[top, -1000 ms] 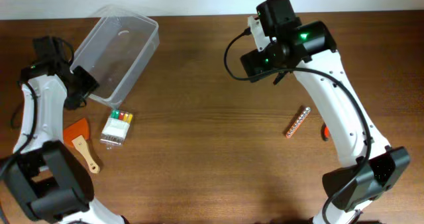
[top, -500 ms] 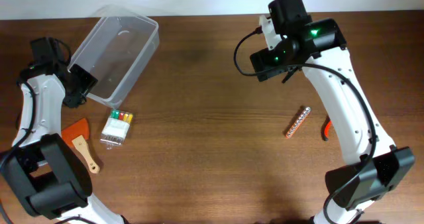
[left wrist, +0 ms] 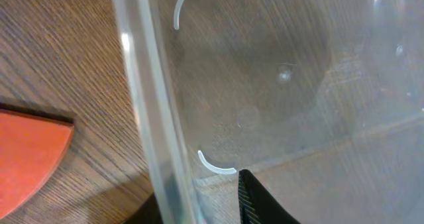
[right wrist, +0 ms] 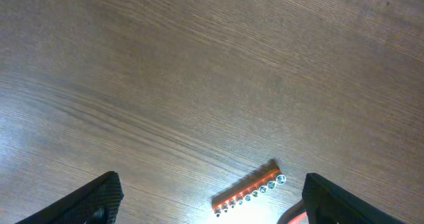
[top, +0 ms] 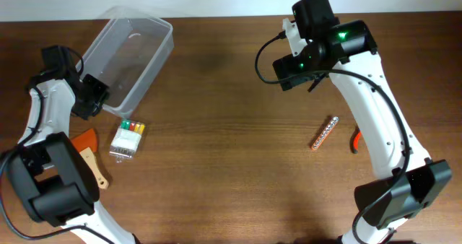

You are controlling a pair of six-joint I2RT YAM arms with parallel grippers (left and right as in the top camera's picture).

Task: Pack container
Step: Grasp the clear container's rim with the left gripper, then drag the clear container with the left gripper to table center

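Observation:
The clear plastic container (top: 155,63) stands at the back left of the table. My left gripper (top: 96,98) is at its near left corner. In the left wrist view the container wall (left wrist: 142,118) runs between my two fingers (left wrist: 202,207), one outside and one inside, closing on it. My right gripper (top: 297,69) is open and empty, high over the back right of the table. In the right wrist view its fingers (right wrist: 212,197) frame an orange socket rail (right wrist: 250,191) lying far below, which also shows in the overhead view (top: 325,133).
A pack of coloured markers (top: 128,139) lies just in front of the container. An orange scraper (top: 85,141) (left wrist: 30,151) with a wooden handle lies to its left. An orange-handled tool (top: 354,140) lies right of the socket rail.
My right arm moved a little to the right, then stayed still. My left gripper shifted slightly right at the container's corner. The container has not moved.

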